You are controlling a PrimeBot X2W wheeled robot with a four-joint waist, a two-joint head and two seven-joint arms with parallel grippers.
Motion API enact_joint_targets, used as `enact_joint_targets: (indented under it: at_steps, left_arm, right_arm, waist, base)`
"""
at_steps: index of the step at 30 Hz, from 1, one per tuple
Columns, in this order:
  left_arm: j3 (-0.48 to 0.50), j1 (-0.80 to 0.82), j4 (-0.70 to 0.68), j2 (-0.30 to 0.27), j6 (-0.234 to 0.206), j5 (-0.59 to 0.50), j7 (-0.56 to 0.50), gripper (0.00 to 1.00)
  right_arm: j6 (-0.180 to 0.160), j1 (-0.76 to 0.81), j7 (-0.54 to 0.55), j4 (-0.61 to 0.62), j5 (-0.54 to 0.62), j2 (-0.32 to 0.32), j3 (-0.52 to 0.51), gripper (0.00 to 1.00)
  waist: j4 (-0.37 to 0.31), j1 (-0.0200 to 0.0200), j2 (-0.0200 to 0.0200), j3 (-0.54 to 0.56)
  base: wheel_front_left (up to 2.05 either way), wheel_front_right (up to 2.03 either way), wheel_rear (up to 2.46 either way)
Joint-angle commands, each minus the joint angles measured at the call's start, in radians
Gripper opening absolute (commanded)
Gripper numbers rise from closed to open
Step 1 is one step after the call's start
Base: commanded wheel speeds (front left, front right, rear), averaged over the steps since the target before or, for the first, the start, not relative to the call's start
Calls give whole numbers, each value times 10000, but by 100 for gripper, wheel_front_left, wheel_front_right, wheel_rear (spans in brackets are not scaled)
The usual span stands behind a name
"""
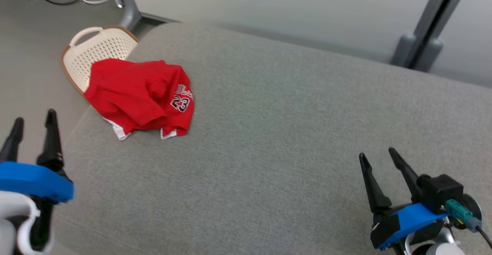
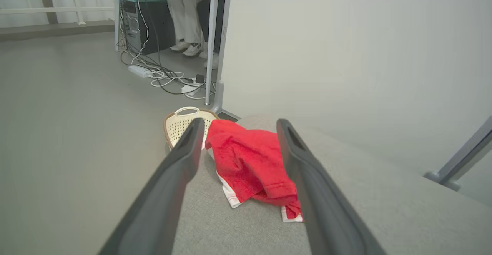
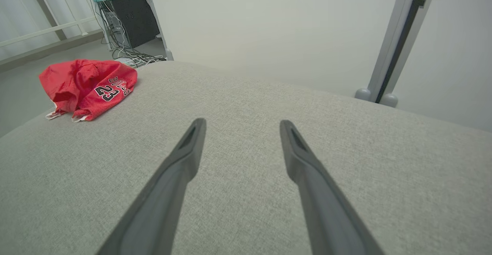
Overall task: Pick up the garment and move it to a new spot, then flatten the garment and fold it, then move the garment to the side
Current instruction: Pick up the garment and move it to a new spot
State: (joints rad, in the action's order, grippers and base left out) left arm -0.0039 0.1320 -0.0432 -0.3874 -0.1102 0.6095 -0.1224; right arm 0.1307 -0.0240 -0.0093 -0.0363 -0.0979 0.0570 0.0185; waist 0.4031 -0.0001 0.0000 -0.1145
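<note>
Nearest in the head view, low at the left edge: left claw, fingers spread wide, gripping nothing. Same for right claw at the lower right, wide apart and empty, hovering over bare grey padded surface. Well apart from both, towards the far left corner of that surface: red garment, crumpled in a heap, its outer side at the very edge, beside a cream perforated basket. Probably left there as the starting pile; nothing picked up yet.

Left wrist view. Looking straight along the open fingers at the garment, framed between them but not touched. Likely lined up that way for a reach by the nearer arm. Basket just beyond; cables and a person's legs farther off.

Right wrist view. Fingers parted over bare padding, garment far up to the left, number 23 showing. Plenty of free room ahead, presumably the new spot for laying it flat.
</note>
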Motion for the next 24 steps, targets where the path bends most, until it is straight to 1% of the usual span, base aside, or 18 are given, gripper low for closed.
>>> enact_joint_targets:
  at_steps: [1, 8, 9, 13, 14, 17, 19, 20, 24]
  left_arm:
    - [222, 428, 223, -236, -16, 291, -400, 100]
    - [1376, 1862, 1426, -694, -153, 1791, -1578, 100]
    - [1514, 1978, 1579, -855, -228, 1863, -1707, 100]
    - [2023, 2623, 2396, -1134, -358, 2440, -2133, 100]
    - [2140, 2730, 2597, -1277, -362, 2500, -2204, 100]
    - [2375, 3093, 3266, -1436, -366, 2777, -2376, 100]
    - [2511, 3301, 3750, -1610, -548, 2855, -2565, 100]
    - [2446, 3352, 3953, -1714, -552, 2798, -2650, 100]
    - [2627, 3669, 4676, -1783, -629, 3136, -2961, 100]
  right_arm:
    - [2, -315, 51, 140, 47, 145, 100, 100]
    - [2, -1052, 255, 644, 92, 515, 338, 100]
    - [2, -1177, 310, 757, 97, 558, 393, 100]
    - [2, -1606, 387, 1108, 99, 744, 414, 100]
    - [2, -1695, 395, 1208, 112, 766, 443, 100]
    - [2, -1894, 385, 1393, 141, 785, 399, 100]
    - [2, -2019, 349, 1494, 120, 809, 410, 100]
    - [3, -2057, 325, 1499, 102, 811, 437, 100]
    - [2, -2136, 132, 1515, 48, 679, 409, 100]
  waist:
    - [-555, 1, 0, -737]
    - [-1444, 1, 0, -2217]
    - [-1615, 1, 0, -2499]
    - [-2223, 1, 0, -3473]
    - [-2376, 1, 0, -3711]
    - [-2783, 1, 0, -4310]
    - [-3035, 1, 0, -4692]
    - [-3158, 1, 0, -4814]
    - [-3589, 1, 0, -5089]
  base:
    - [0, 0, 0]
    - [0, 0, 0]
    - [0, 0, 0]
    - [0, 0, 0]
    - [0, 0, 0]
    - [0, 0, 0]
    - [0, 0, 0]
    - [0, 0, 0]
    - [0, 0, 0]
